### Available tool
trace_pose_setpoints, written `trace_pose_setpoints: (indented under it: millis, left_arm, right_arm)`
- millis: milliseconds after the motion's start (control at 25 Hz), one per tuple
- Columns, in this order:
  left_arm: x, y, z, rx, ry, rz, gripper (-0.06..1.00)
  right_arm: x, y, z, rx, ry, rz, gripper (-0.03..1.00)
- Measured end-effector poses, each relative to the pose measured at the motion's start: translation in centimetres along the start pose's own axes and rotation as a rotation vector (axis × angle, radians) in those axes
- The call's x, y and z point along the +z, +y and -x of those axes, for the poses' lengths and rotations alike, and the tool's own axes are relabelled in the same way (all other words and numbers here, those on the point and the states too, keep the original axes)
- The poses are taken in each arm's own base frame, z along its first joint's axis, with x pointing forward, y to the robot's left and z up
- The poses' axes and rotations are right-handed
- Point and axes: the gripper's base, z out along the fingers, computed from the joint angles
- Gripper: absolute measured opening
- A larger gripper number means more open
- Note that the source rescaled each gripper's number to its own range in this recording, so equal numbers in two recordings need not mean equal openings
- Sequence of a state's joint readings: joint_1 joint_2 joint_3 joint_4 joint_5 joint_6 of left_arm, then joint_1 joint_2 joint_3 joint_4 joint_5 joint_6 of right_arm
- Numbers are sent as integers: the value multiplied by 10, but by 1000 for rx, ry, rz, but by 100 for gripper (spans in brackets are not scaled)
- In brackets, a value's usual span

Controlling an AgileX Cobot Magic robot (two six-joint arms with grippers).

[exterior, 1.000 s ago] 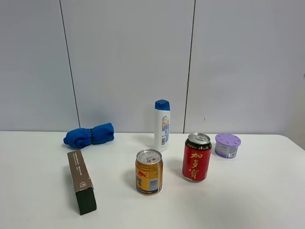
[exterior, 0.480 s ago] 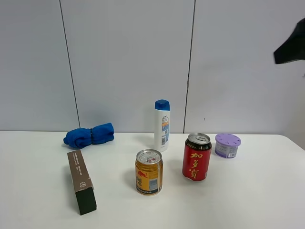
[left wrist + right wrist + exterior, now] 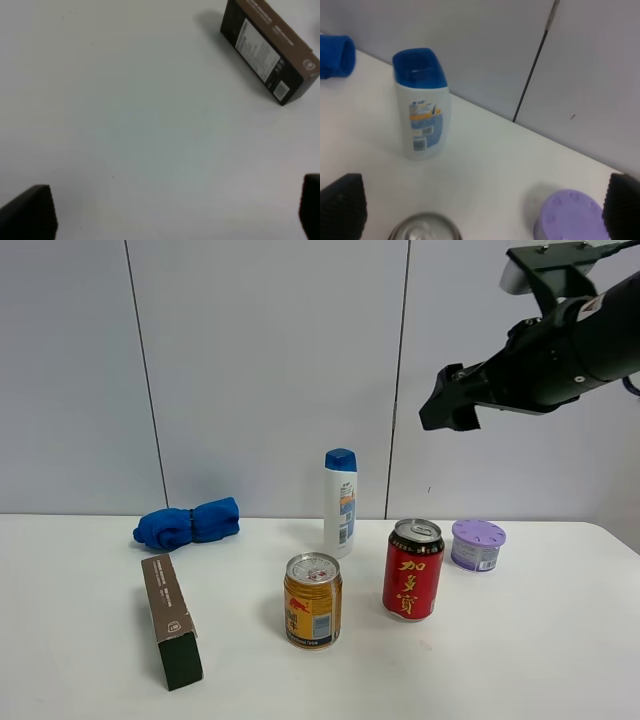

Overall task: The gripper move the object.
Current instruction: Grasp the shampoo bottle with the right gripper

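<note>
The object, a tall slim white bottle [image 3: 340,502] with a blue cap and a blue-orange label, stands upright at the back of the white table [image 3: 80,570], behind the two cans. It also shows in the right wrist view [image 3: 422,105]. My right gripper [image 3: 443,408] hangs high in the air, above and to the right of the bottle, well apart from it. In the right wrist view the right gripper [image 3: 482,207] is open and empty, its black fingertips [image 3: 342,205] at the frame's corners. My left gripper [image 3: 167,212] is open and empty above bare table; it is out of the exterior view.
A gold can [image 3: 313,600] and a red can [image 3: 413,570] stand in front of the bottle. A purple lidded tub [image 3: 478,545] sits at the right, a blue cloth roll [image 3: 187,523] at the back left, and a brown box [image 3: 171,620] at the front left, also in the left wrist view [image 3: 270,47].
My right arm has come into the exterior view from the upper right and moved left and down, towards the middle. Nothing on the table has moved.
</note>
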State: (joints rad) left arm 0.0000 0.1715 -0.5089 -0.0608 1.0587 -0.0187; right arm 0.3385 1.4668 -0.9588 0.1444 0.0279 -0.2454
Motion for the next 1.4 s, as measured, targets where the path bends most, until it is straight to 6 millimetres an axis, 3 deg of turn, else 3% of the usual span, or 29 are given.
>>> trace_pose_setpoints:
  millis: [400,760,1400]
  left_arm:
    - [0,0,0,0,0,0,100]
    - [0,0,0,0,0,0,100]
    - [0,0,0,0,0,0,100]
  right_arm:
    - [61,15,0,-30,-3,28,87]
    - [109,22,-20,-49,30,34,87]
    - [147,30,-53,-70,-28,18,86]
